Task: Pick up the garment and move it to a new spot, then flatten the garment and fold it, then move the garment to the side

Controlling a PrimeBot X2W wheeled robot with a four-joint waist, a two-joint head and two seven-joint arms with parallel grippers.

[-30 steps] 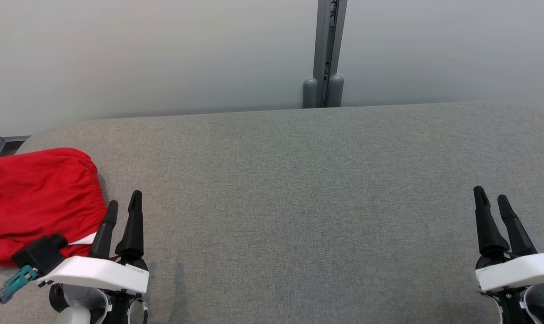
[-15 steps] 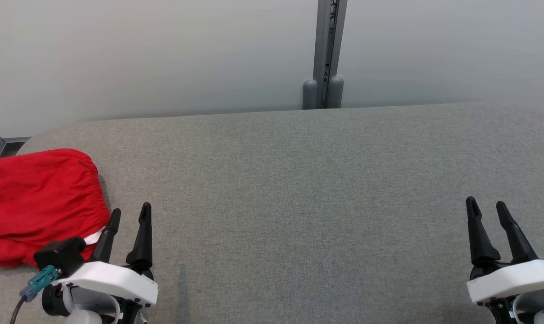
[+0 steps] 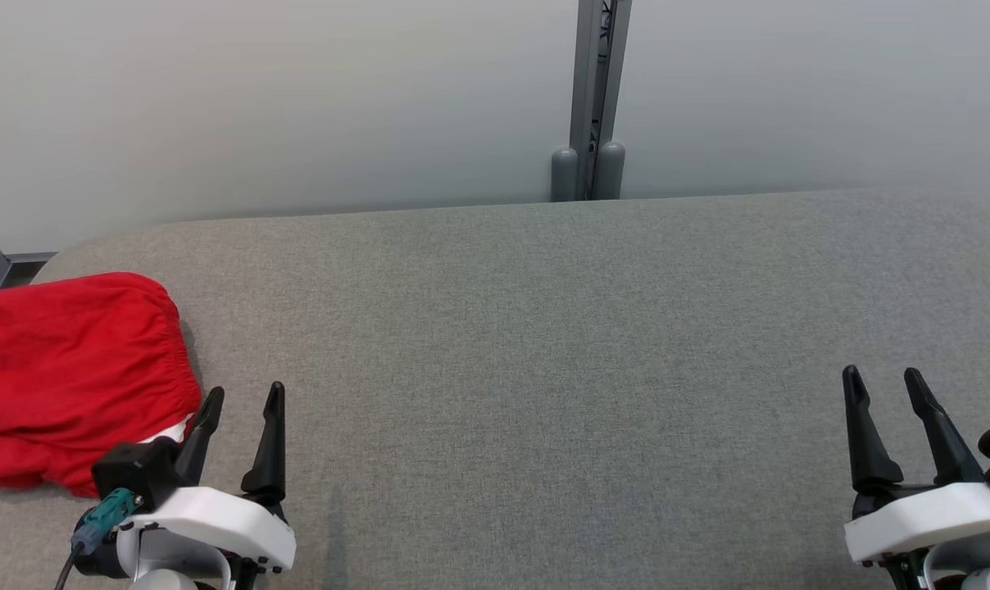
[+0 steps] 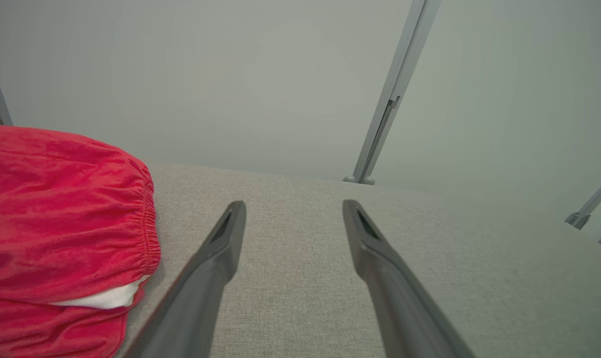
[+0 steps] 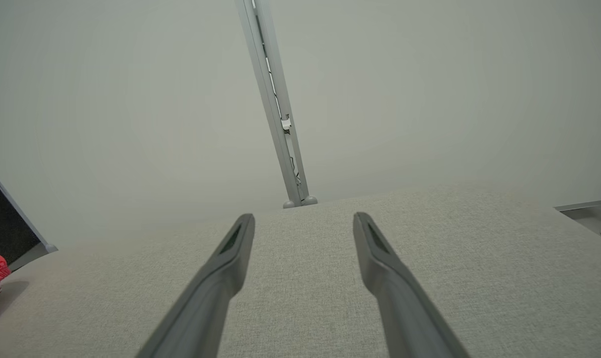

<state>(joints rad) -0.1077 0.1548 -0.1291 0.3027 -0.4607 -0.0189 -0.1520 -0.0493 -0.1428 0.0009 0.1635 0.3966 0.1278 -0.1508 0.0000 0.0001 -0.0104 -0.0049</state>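
Garment (image 3: 77, 369), red and loosely bunched, lies just to the outer left of the left gripper (image 3: 245, 393), on the same grey padded surface (image 3: 544, 328). That gripper's two dark fingers stand wide apart with nothing between them, pointing away from the robot over bare grey fabric. In the left wrist view a narrow strip of the surface shows between the tip of its left finger (image 4: 221, 243) and the garment's gathered, elastic-looking edge. A sliver of white lining (image 4: 101, 298) peeks out lower down, nearer the wrist. Beyond the fingertips the padding runs on to a pale wall (image 3: 298, 98), where a grey upright post (image 3: 593, 82) rises ahead and to the gripper's right. Far off on that same side, well apart from the cloth, the right gripper (image 3: 882, 376) is likewise spread and holds nothing, its fingers aimed at the wall. From its own wrist view the garment is a small red patch at the far left edge.
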